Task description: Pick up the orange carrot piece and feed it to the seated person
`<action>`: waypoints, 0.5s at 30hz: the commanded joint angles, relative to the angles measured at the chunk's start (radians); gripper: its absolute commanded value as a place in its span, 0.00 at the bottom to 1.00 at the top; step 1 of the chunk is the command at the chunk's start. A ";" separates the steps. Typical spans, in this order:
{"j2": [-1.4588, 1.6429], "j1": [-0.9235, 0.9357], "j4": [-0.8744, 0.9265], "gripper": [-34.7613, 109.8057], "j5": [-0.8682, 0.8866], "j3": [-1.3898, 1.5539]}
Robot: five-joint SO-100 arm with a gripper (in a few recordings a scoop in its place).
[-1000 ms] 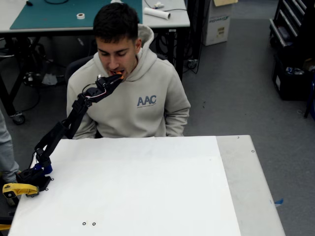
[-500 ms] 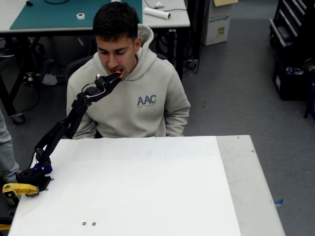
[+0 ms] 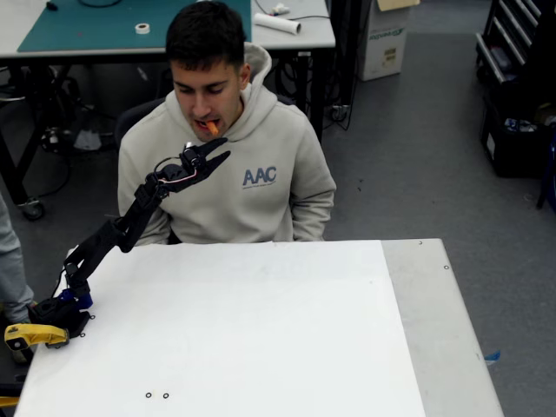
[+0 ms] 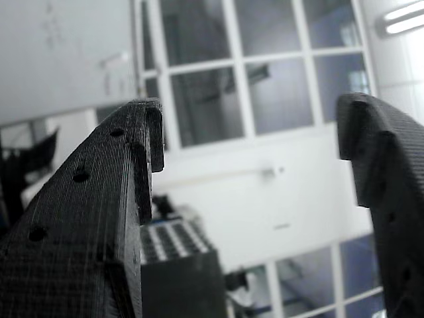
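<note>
Far left in the fixed view, the yellow clamp (image 3: 31, 335) sits at the table's corner beside the arm's base, and a sliver of another person's grey trouser leg (image 3: 10, 261) shows at the frame edge. From that base the black arm (image 3: 109, 236) climbs up and to the right over the white table (image 3: 261, 330), reaching toward the chest of the seated person (image 3: 228, 174). The gripper (image 3: 219, 149) hangs just below the chin, jaws spread apart with nothing between them, both fingers pointing out to the right and slightly up. Just above it is the orange carrot piece (image 3: 211, 127), held in the person's mouth, its end poking out between the lips, clear of both fingers. The hoodie's blue letters sit just right of the gripper. Behind the person, a desk carries a green mat (image 3: 95, 26) and a roll of tape (image 3: 142, 28). In the wrist view, the two black fingers (image 4: 93, 225) stand wide apart at the left and right edges, and between them there is only a tilted background of windows (image 4: 265, 79) and pale wall.
</note>
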 commanded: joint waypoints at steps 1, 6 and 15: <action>0.049 0.018 -0.003 0.30 0.003 -0.077; 0.063 0.008 -0.002 0.22 0.005 -0.069; 0.064 0.006 -0.002 0.23 0.083 -0.066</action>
